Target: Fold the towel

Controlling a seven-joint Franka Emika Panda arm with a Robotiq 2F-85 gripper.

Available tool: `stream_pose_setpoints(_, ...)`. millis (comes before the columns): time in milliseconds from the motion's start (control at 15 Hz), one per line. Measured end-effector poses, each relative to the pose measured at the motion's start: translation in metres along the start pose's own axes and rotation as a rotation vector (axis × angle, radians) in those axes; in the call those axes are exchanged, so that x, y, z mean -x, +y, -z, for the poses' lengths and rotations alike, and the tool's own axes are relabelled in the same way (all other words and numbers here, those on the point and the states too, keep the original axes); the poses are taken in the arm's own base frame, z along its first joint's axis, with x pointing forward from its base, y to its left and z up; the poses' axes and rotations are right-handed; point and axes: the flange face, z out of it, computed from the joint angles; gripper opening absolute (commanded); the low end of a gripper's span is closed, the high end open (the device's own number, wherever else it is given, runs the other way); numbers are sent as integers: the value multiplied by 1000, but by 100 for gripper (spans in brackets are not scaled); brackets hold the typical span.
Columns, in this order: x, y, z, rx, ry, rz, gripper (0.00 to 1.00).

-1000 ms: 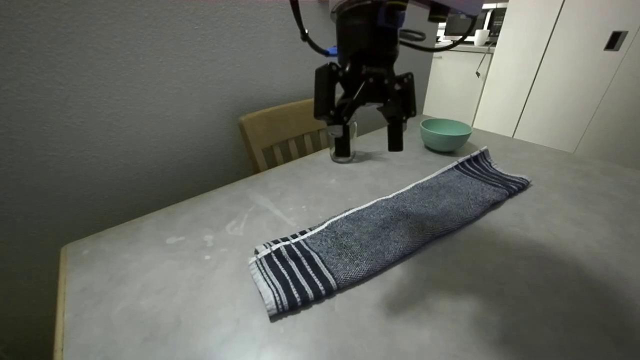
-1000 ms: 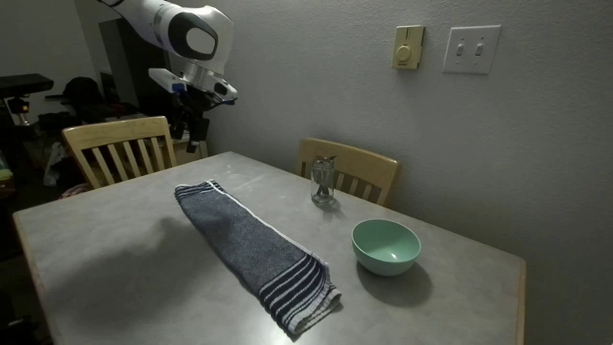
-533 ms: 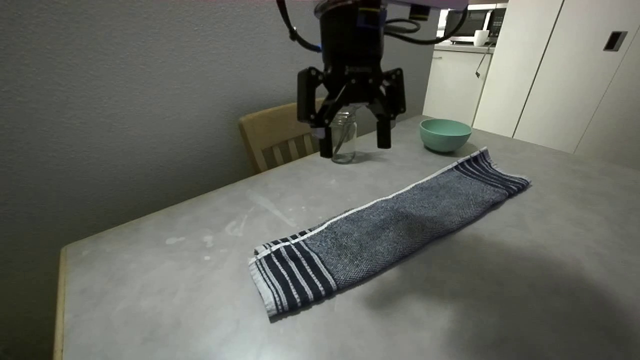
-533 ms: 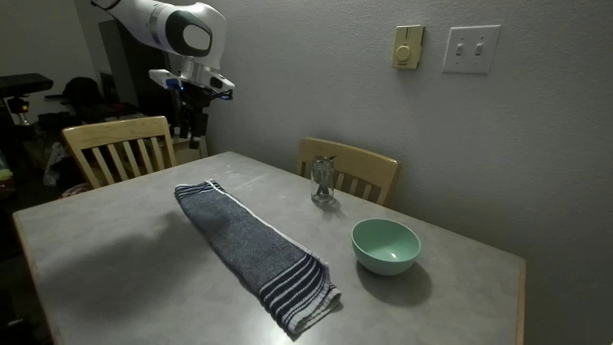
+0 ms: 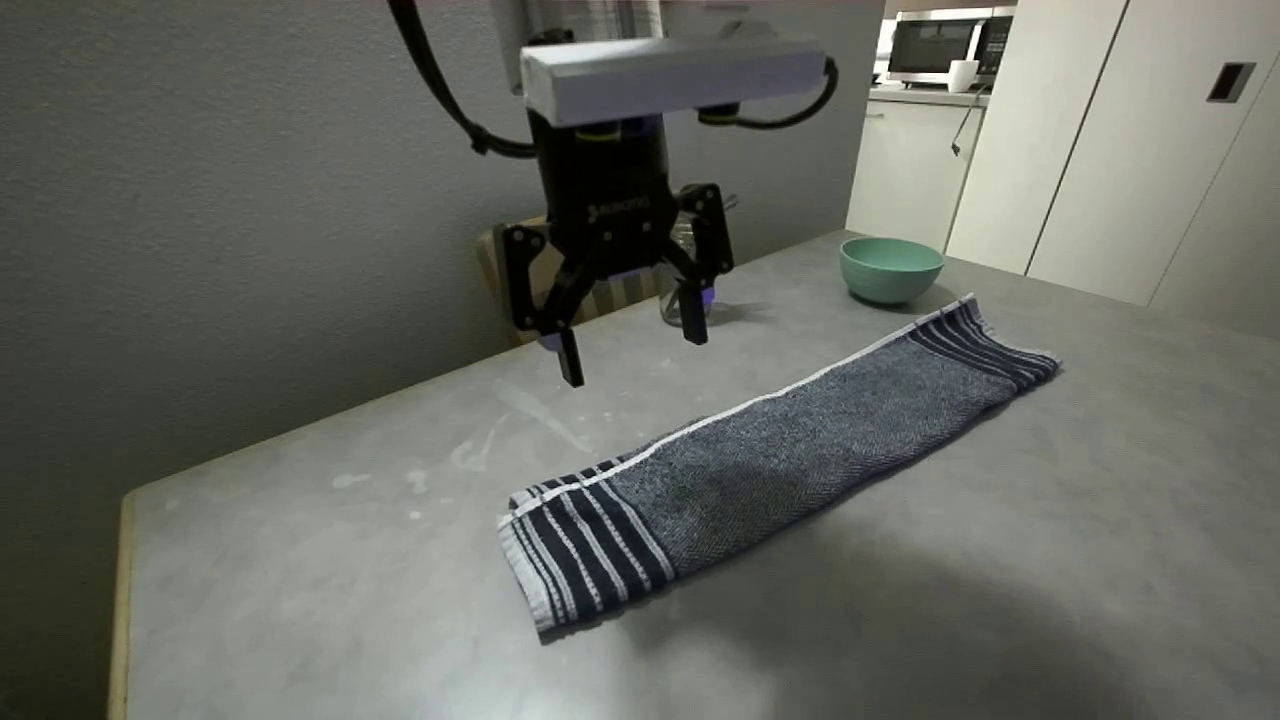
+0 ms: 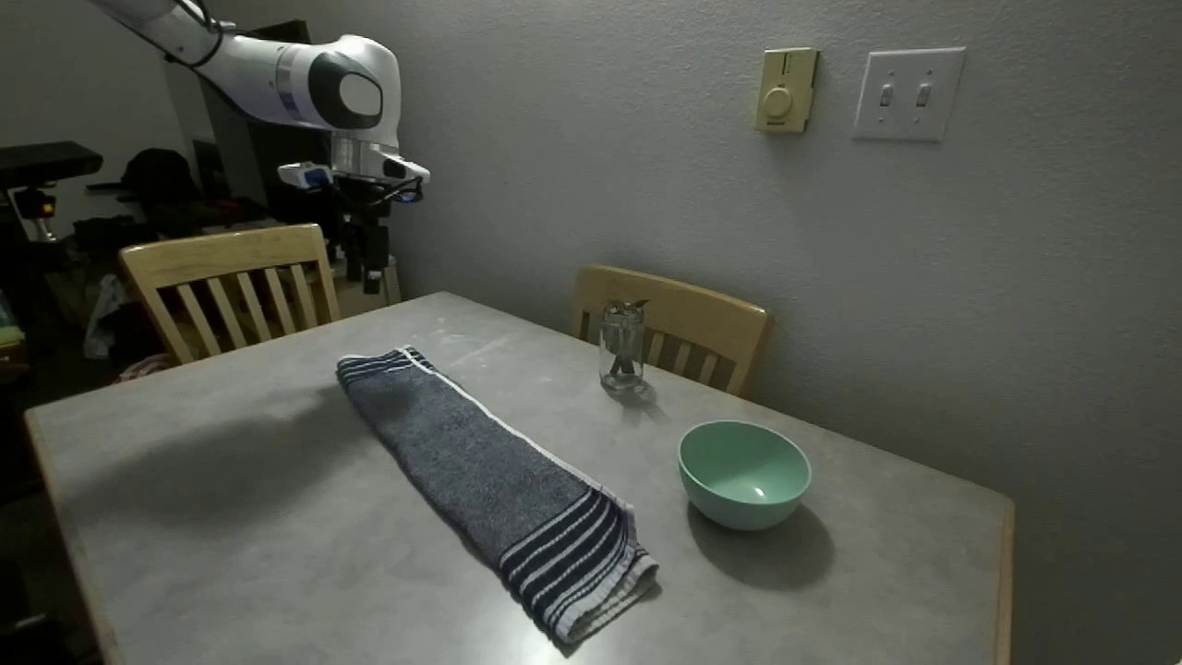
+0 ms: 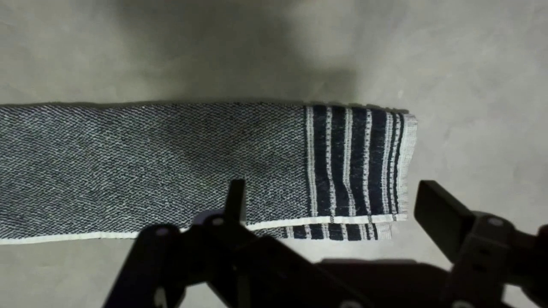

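The towel, a long narrow dark grey-blue cloth with white stripes at its ends and a white edge line, lies flat on the table in both exterior views [image 5: 800,440] [image 6: 480,471]. It is folded lengthwise, and a lower striped layer [image 7: 338,231] peeks out past the white edge. My gripper [image 5: 634,357] is open and empty, above the table near one striped end of the towel. In the wrist view the open gripper [image 7: 332,188] has one finger over the grey part of the towel [image 7: 128,167] and one beyond its fringed end. It appears apart from the cloth.
A green bowl [image 5: 890,272] [image 6: 743,480] stands near the towel's far striped end. A glass jar with utensils [image 6: 621,356] stands by the wall side, partly behind the gripper in an exterior view. Wooden chairs [image 6: 226,245] stand at the table [image 6: 231,573] edges, with a wall behind.
In an exterior view my gripper has moved left and down, toward the towel's near striped end, and has turned slightly. It stays open. The towel, bowl and jar have not moved.
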Motion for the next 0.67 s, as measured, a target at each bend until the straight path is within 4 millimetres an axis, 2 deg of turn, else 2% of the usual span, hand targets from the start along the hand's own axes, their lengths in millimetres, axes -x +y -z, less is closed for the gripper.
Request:
stream_pose_setpoints(133, -2, 4, 2, -3, 0, -6, 100)
stream_pose_setpoints(267, -3, 4, -5, 3, -15, 8, 100)
stream_pose_setpoints(667, -13, -18, -59, 40, -136, 154, 100)
